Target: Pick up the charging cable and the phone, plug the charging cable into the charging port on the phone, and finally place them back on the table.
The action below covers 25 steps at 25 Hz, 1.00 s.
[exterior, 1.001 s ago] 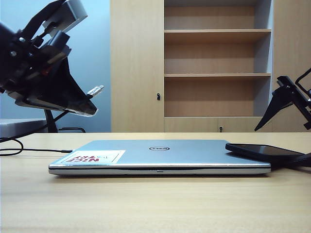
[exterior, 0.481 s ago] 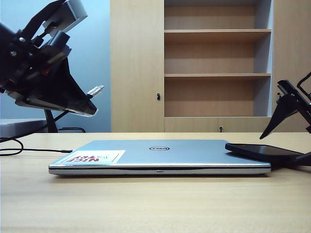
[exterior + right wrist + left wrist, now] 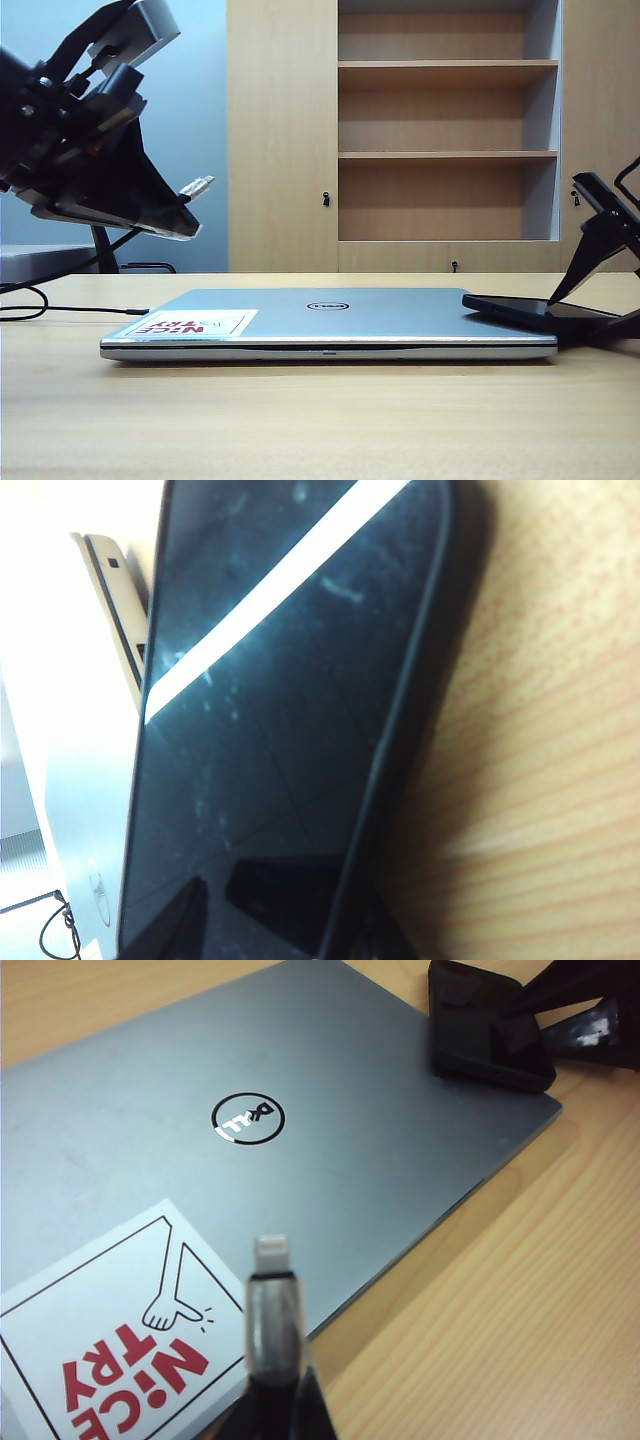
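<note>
My right gripper (image 3: 597, 300) is down at the far right of the table (image 3: 320, 420), jaws straddling the phone (image 3: 540, 311), one finger above the screen and one below the edge. They're about halfway in, and I honestly can't tell whether the pads are biting on the glass yet. The phone sits tilted, one long side propped on the corner of the laptop (image 3: 330, 318), the other side hanging out toward the wood. In the right wrist view the screen (image 3: 290, 710) fills about the middle half, dusty with a bright reflection stripe across it.

My left gripper (image 3: 185, 215) hangs up in the air on the left, pinched tight on the charging cable (image 3: 268, 1305), with the little silver-white plug tip poking out toward the laptop lid. The cord trails off behind it over the table's left edge.

To do this step well, I reckon I should close gently and squarely across the phone's thickness, since glossy glass on a slope looks prone to skating sideways. I'd take a firm hold before lifting and keep the charging port end clear of my fingers so the plug can get in. I can't make out the port itself.

Readable stuff: "DELL" in the round logo on the lid, and a white sticker (image 3: 110, 1350) saying "NiCE TRY" in red, with a little pointing-hand doodle.
</note>
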{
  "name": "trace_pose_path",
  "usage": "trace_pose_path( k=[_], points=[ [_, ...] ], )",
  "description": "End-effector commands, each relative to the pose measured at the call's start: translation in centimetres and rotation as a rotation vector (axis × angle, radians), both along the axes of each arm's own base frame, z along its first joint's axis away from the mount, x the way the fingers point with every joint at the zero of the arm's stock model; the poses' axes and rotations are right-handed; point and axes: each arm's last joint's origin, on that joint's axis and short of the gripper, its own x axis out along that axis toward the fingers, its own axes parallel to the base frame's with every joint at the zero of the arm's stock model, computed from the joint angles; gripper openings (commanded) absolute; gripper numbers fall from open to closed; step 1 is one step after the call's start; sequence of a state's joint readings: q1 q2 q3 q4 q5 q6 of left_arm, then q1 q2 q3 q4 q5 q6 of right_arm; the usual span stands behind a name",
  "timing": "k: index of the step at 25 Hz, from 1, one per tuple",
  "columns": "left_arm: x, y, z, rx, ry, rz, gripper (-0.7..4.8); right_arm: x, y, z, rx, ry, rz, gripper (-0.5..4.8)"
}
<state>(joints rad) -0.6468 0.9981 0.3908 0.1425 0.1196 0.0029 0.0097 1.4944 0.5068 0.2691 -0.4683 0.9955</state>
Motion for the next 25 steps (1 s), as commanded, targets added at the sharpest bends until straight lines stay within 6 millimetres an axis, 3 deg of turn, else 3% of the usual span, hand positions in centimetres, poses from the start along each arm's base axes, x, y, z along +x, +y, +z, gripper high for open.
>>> trace_pose_path(
  k=[1, 4, 7, 10, 16, 21, 25],
  points=[
    [0.1, 0.0, 0.3, -0.013, -0.017, 0.000, -0.06, 0.0, 0.0, 0.1, 0.001, -0.001, 0.002, 1.84],
    [0.1, 0.0, 0.3, -0.013, -0.016, 0.000, -0.06, 0.0, 0.0, 0.1, 0.001, -0.001, 0.002, 0.74],
    [0.1, 0.0, 0.3, -0.012, -0.016, 0.000, -0.06, 0.0, 0.0, 0.1, 0.001, -0.001, 0.002, 0.69],
    [0.1, 0.0, 0.3, -0.012, -0.015, 0.000, -0.06, 0.0, 0.0, 0.1, 0.001, -0.002, 0.002, -0.05],
    [0.0, 0.0, 0.2, -0.008, -0.011, 0.000, -0.06, 0.2, 0.0, 0.7, -0.017, -0.067, 0.021, -0.05],
    [0.0, 0.0, 0.2, -0.008, -0.010, 0.000, -0.06, -0.2, 0.0, 4.9, -0.067, -0.188, 0.055, -0.05],
    [-0.1, 0.1, 0.0, 0.007, 0.009, 0.000, -0.06, -1.0, 0.0, 7.8, -0.159, -0.171, 0.105, -0.05]
  ],
)
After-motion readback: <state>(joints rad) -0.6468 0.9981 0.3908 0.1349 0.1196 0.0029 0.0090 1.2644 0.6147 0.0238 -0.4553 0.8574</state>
